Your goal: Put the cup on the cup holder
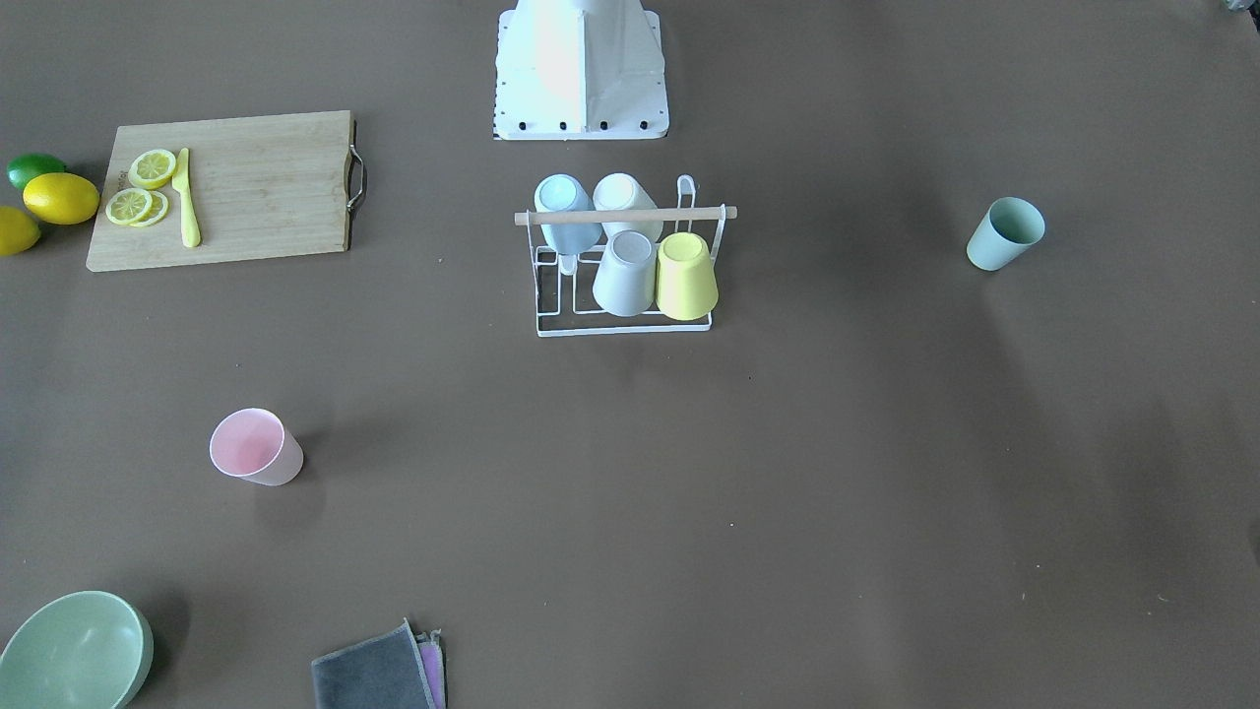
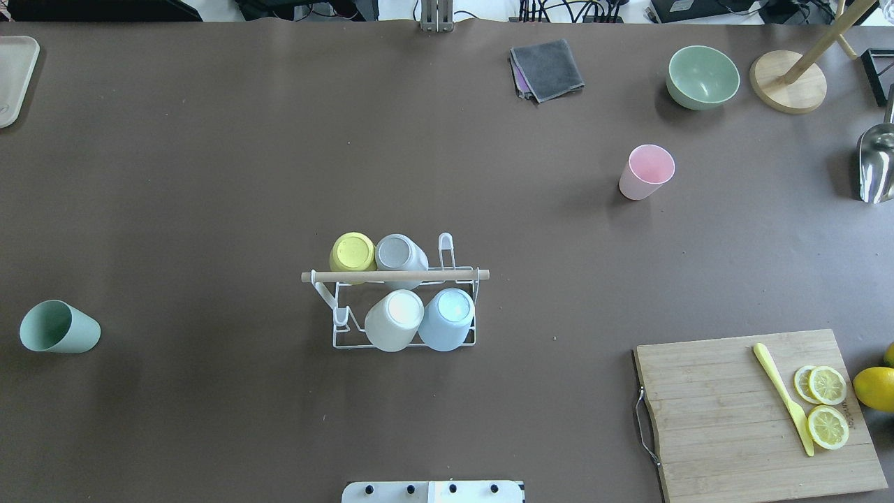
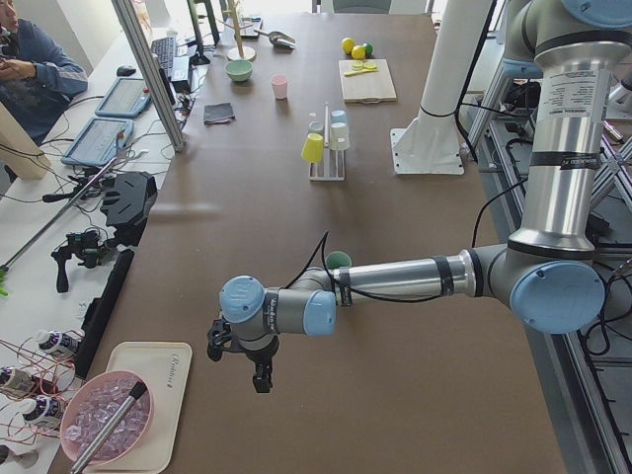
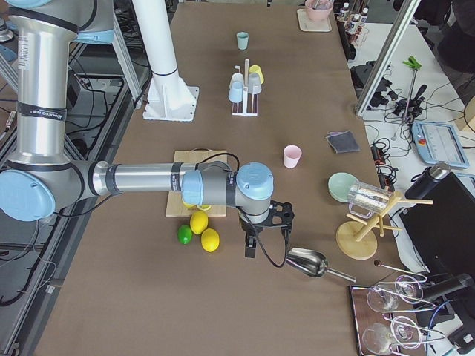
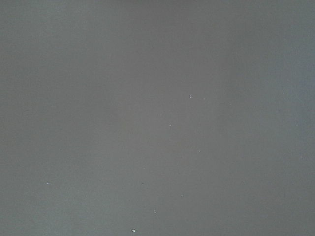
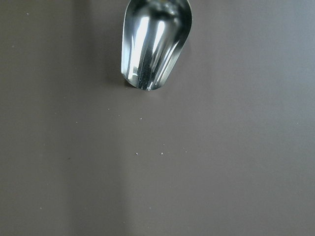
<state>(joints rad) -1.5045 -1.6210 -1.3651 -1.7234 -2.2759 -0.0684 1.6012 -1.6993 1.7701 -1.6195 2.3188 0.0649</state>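
Observation:
The white wire cup holder (image 1: 630,215) with a wooden rod handle stands mid-table, also in the overhead view (image 2: 394,276). Several cups hang upside down on it: yellow, grey, white and blue. A pink cup (image 2: 646,172) stands upright far right of it. A green cup (image 2: 59,327) stands near the table's left end. My left gripper (image 3: 260,378) hangs over bare table past the green cup, near the left end. My right gripper (image 4: 250,248) hangs near the right end, beside a metal scoop (image 6: 153,44). I cannot tell whether either gripper is open or shut. Neither holds a cup.
A cutting board (image 2: 758,412) with lemon slices and a yellow knife lies at the near right, with lemons and a lime (image 4: 185,234) beside it. A green bowl (image 2: 702,77), a grey cloth (image 2: 548,68) and a wooden stand (image 2: 789,87) are at the far right. A tray (image 3: 138,395) lies at the left end.

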